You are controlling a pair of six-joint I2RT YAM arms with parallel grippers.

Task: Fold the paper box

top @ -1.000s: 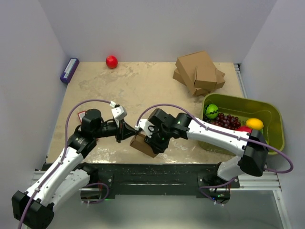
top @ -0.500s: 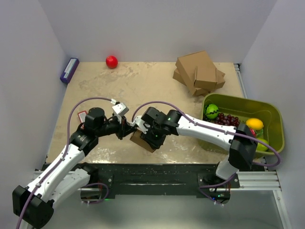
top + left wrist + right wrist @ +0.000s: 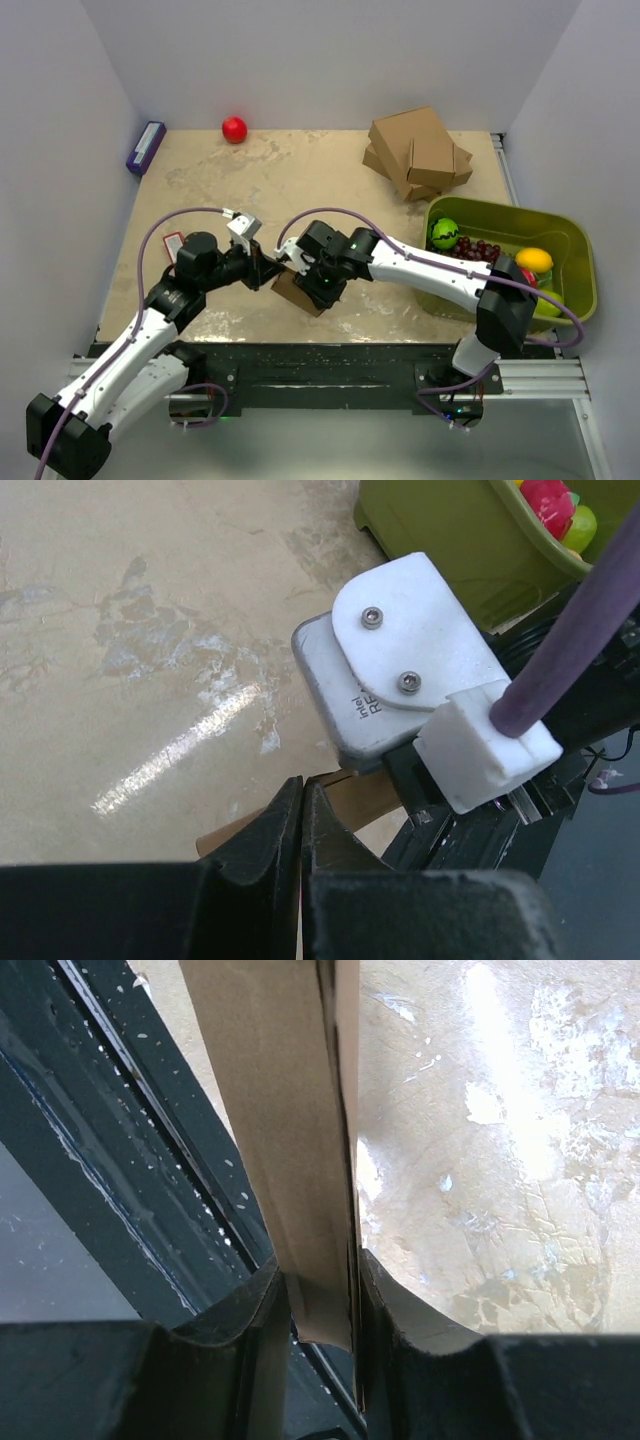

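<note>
Low centre of the top view, the box (image 3: 296, 293) is held edge-up over the table's (image 3: 300, 190) near edge. The right gripper (image 3: 320, 1295) clamps its folded layers, probably steadying them for creasing. The left gripper (image 3: 302, 810) is clenched beside it; whether on a flap, I cannot tell. Since a second ago both have edged slightly toward the table's far side
</note>
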